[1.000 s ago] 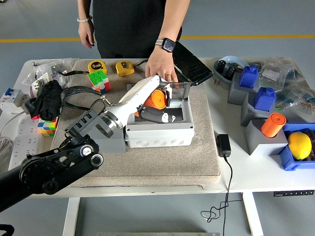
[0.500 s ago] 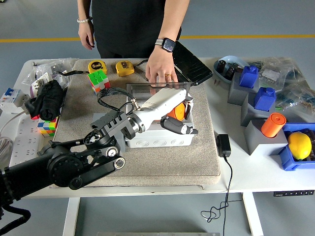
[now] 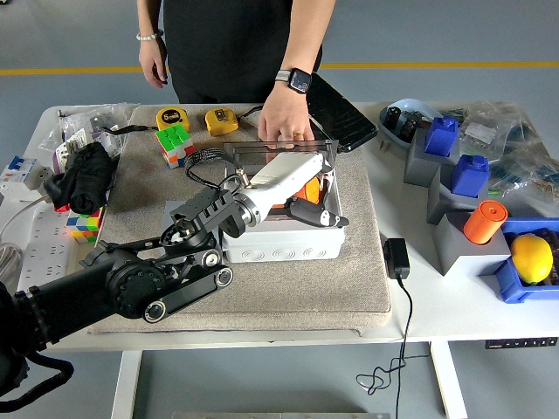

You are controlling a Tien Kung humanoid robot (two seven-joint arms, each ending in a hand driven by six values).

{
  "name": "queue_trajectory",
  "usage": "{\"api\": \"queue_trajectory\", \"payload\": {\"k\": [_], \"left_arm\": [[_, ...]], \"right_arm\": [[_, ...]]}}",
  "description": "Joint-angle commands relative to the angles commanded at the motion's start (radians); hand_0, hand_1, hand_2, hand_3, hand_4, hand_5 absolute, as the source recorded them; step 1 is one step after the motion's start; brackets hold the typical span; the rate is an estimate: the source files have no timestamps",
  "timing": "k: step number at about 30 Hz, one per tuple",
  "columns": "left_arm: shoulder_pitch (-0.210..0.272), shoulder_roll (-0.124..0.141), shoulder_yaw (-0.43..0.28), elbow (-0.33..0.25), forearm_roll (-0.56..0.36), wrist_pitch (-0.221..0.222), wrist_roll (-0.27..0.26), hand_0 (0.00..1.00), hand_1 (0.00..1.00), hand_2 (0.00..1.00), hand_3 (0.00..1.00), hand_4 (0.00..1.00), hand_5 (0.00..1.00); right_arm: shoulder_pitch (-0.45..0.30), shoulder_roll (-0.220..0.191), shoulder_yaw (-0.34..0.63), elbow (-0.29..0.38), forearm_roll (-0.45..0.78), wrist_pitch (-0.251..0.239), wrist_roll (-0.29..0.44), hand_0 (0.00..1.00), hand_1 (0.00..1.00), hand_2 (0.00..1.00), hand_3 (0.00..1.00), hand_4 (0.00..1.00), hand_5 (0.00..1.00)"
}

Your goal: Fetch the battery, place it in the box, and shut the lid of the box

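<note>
With left hand [image 3: 301,196] curled around orange battery [image 3: 306,190] just above open grey box [image 3: 281,236], lower until seated inside, release fully, withdraw clear of transparent lid [image 3: 279,150] steadied by person's hand [image 3: 284,118].

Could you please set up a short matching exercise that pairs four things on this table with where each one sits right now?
Things:
1. lemon
2. yellow tape measure
3. black power adapter
4. left hand

Places:
A. on the white table just right of the grey mat
B. in the blue bin at the table's right edge
C. over the open grey box
D. at the mat's far left, behind a colour cube

Pairs: 1-B, 2-D, 3-A, 4-C
</note>
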Motion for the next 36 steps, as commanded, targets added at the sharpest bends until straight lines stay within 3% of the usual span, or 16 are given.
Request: {"api": "queue_trajectory", "payload": {"k": [16, 17, 22, 23, 28, 29, 36], "left_arm": [[-0.001, -0.013, 0.025, 0.047, 0.011, 0.009, -0.004, 0.147, 0.199, 0.235, 0.273, 0.998, 0.439], [-0.001, -0.013, 0.025, 0.049, 0.009, 0.009, -0.007, 0.175, 0.290, 0.295, 0.304, 0.998, 0.458], [0.006, -0.010, 0.024, 0.054, 0.007, 0.002, -0.013, 0.175, 0.290, 0.295, 0.304, 0.998, 0.458], [0.008, -0.009, 0.021, 0.053, 0.007, -0.005, -0.016, 0.218, 0.400, 0.382, 0.450, 0.998, 0.514], [0.011, -0.008, 0.013, 0.050, 0.002, -0.003, -0.030, 0.218, 0.400, 0.382, 0.450, 0.998, 0.514], [0.012, -0.009, 0.011, 0.049, -0.001, 0.001, -0.035, 0.403, 0.597, 0.586, 0.670, 0.998, 0.534], [0.015, -0.007, 0.007, 0.042, -0.012, 0.009, -0.047, 0.417, 0.607, 0.601, 0.683, 0.998, 0.533]], "right_arm": [[-0.001, 0.001, 0.011, 0.004, -0.009, -0.003, 0.003, 0.600, 0.588, 0.576, 0.520, 0.923, 0.451], [-0.001, 0.002, 0.011, 0.005, -0.009, -0.003, 0.003, 0.600, 0.588, 0.575, 0.520, 0.923, 0.451], [-0.002, 0.003, 0.016, 0.008, -0.014, -0.002, 0.004, 0.600, 0.588, 0.575, 0.520, 0.923, 0.451], [-0.002, 0.003, 0.016, 0.009, -0.015, -0.002, 0.004, 0.600, 0.588, 0.576, 0.520, 0.923, 0.450], [-0.001, 0.004, 0.018, 0.010, -0.016, -0.002, 0.005, 0.600, 0.588, 0.576, 0.520, 0.923, 0.450], [-0.001, 0.004, 0.019, 0.009, -0.016, -0.002, 0.005, 0.600, 0.588, 0.575, 0.519, 0.923, 0.450], [-0.002, 0.004, 0.021, 0.010, -0.017, -0.002, 0.007, 0.599, 0.588, 0.575, 0.519, 0.924, 0.449]]}}
